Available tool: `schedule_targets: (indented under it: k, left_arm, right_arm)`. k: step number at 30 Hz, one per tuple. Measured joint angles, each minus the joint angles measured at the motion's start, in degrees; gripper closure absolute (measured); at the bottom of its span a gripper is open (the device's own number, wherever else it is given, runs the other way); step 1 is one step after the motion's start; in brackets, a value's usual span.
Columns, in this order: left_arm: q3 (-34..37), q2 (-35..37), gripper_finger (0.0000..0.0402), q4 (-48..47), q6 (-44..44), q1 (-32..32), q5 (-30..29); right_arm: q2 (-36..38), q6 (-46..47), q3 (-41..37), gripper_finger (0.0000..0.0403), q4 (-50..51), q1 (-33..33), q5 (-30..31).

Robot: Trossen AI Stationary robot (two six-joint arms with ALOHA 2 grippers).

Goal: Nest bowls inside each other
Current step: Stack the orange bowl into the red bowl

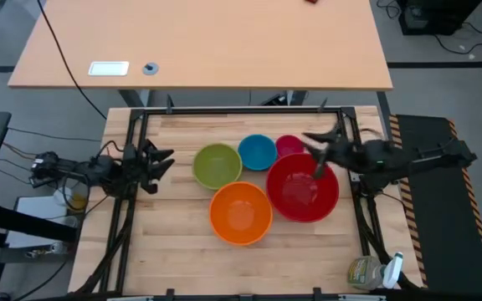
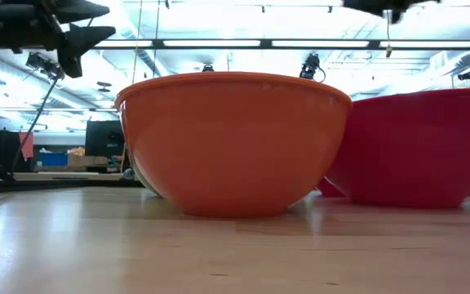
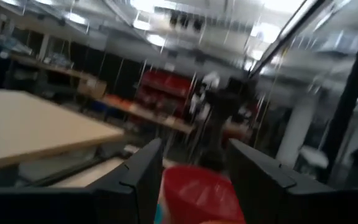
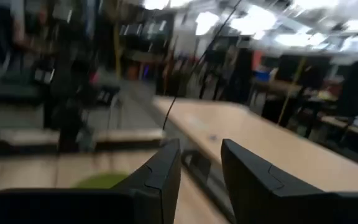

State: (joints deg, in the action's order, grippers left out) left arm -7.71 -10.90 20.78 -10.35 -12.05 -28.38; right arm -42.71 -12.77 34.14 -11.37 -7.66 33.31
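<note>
Five bowls stand on their bases, mouths up, on the wooden table. The lime green bowl (image 1: 216, 165), blue bowl (image 1: 257, 151) and pink bowl (image 1: 289, 145) form a far row. The red bowl (image 1: 302, 188) and orange bowl (image 1: 240, 212) stand nearer; both fill the low view, orange bowl (image 2: 231, 143) left of the red bowl (image 2: 419, 147). My left gripper (image 1: 167, 160) hangs open left of the green bowl, raised off the table. My right gripper (image 1: 315, 150) hangs open above the red bowl's far rim, with nothing between its fingers (image 4: 166, 168).
A black frame (image 1: 224, 111) runs round the tabletop. A spray bottle (image 1: 375, 272) lies at the near right corner, on the wooden table. A light desk (image 1: 199, 42) stands beyond the far edge. Bare wood lies along the near edge and in front of my left gripper.
</note>
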Motion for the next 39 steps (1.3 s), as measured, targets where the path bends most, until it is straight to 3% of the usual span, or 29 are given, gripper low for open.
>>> schedule_targets:
  k: [4,10,16,24,28,39]
  left_arm:
    - [-5.2,-6.1,0.0221,-8.3,-1.3,1.6,0.2]
    - [-8.2,-14.7,0.0221,-9.1,-0.8,2.6,0.5]
    - [-8.8,-21.2,0.0221,-8.1,5.9,1.8,14.8]
    - [-8.9,-23.5,0.0221,-4.4,6.6,1.3,16.1]
    - [-8.9,-23.0,0.0221,-4.5,4.3,1.3,16.1]
    - [-9.2,-22.7,0.0221,-7.6,-3.7,-0.6,16.1]
  right_arm:
    - [-13.9,3.5,8.6,0.0277,6.6,3.2,-8.1]
    - [-30.5,3.4,21.4,0.0276,20.9,4.9,-21.6]
    - [-41.3,2.6,31.0,0.0274,31.5,-0.1,-28.0]
    - [-51.9,3.0,39.6,0.0231,38.8,-9.3,-28.7]
    - [-58.6,5.7,47.2,0.0205,48.9,-11.7,-28.3]
    - [-74.7,8.6,69.5,0.0215,71.4,-16.3,-30.9]
